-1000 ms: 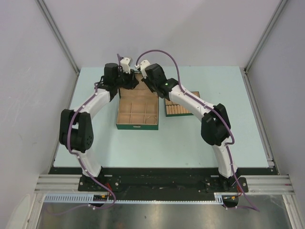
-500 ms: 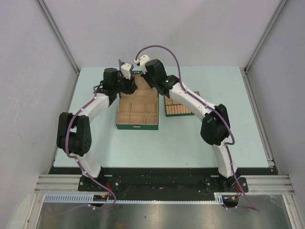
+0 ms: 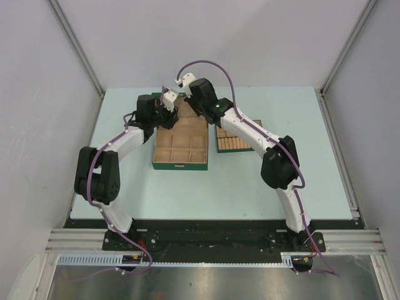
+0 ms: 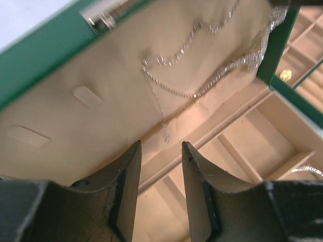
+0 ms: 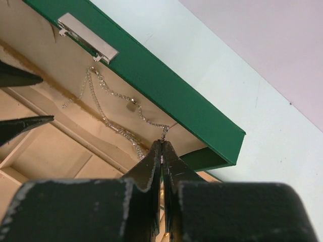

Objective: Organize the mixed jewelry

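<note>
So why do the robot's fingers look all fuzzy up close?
Left wrist view: the left gripper sits too near the lens, so it blurs, while the chain necklace is sharp. Right wrist view: same for the right gripper; the green box rim is crisp. Top view: even light.

The box (image 5: 166, 91) is deep green outside, with plain tan lining and a shiny silver clasp (image 5: 87, 38). The chain necklace (image 4: 252, 58) glitters silver. The table (image 3: 237, 187) is pale mint. The left arm (image 3: 125, 140) and right arm (image 3: 247, 128) are white and black, with a purple cable (image 3: 201, 61).

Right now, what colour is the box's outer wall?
The wall is green; right wrist view.
</note>
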Controlling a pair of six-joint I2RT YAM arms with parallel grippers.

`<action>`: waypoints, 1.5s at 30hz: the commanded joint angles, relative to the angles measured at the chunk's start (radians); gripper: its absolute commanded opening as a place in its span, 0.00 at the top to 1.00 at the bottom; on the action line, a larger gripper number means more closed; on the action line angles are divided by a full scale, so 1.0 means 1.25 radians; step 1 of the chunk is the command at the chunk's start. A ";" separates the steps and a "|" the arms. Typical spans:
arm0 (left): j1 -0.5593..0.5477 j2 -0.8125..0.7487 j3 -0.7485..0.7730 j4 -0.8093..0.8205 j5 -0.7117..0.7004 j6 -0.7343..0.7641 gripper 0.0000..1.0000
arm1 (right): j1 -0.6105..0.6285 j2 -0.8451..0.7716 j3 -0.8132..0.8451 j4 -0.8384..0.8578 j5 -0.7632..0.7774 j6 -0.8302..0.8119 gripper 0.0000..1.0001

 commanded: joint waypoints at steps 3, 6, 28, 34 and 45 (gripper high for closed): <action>-0.011 -0.027 -0.039 0.060 0.000 0.121 0.58 | 0.000 -0.012 0.045 0.009 0.012 -0.007 1.00; -0.015 -0.022 -0.050 0.076 -0.011 0.142 0.58 | 0.003 -0.012 0.045 0.006 0.012 -0.005 1.00; -0.046 0.026 -0.048 0.062 -0.061 0.299 0.62 | 0.007 -0.024 0.050 -0.004 0.008 -0.001 1.00; -0.048 0.036 -0.046 0.056 -0.071 0.320 0.63 | 0.007 -0.023 0.060 -0.006 0.010 -0.002 1.00; -0.047 0.058 -0.040 0.062 -0.093 0.353 0.64 | 0.009 -0.025 0.065 -0.011 0.011 0.000 1.00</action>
